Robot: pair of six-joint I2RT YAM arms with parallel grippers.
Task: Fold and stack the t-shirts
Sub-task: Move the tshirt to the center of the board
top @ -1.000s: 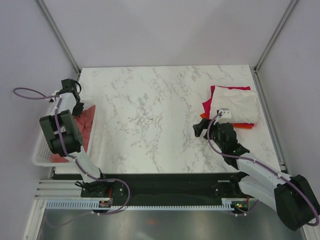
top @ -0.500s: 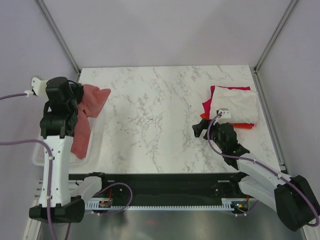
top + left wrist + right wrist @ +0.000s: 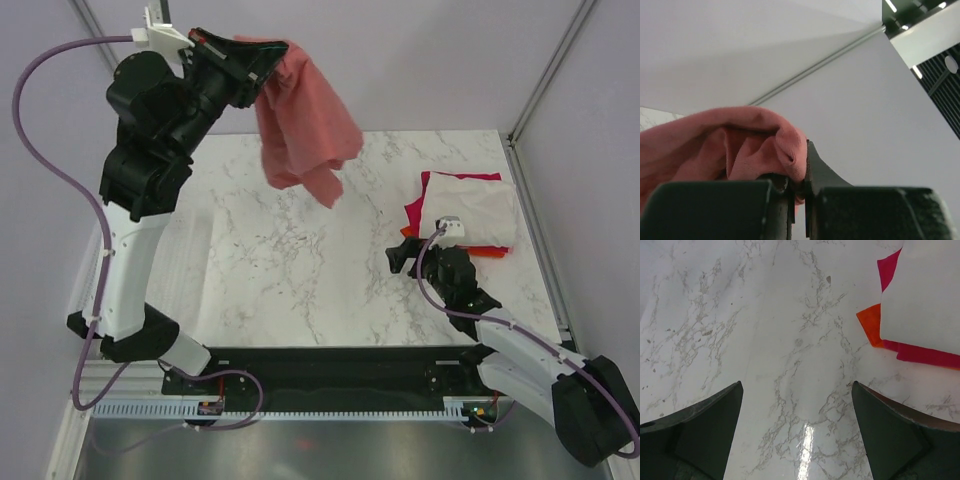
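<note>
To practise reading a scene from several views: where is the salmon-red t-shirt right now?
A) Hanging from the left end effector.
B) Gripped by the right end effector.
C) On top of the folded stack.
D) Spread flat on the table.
A: the salmon-red t-shirt dangles above the table from the left end effector, shut on its cloth in the wrist view; the right end effector is open and empty.

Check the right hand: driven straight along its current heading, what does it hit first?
Likely the bare marble table: the open right hand points down at it. The folded t-shirts lie off to the side of that line. Depth unclear.
</note>
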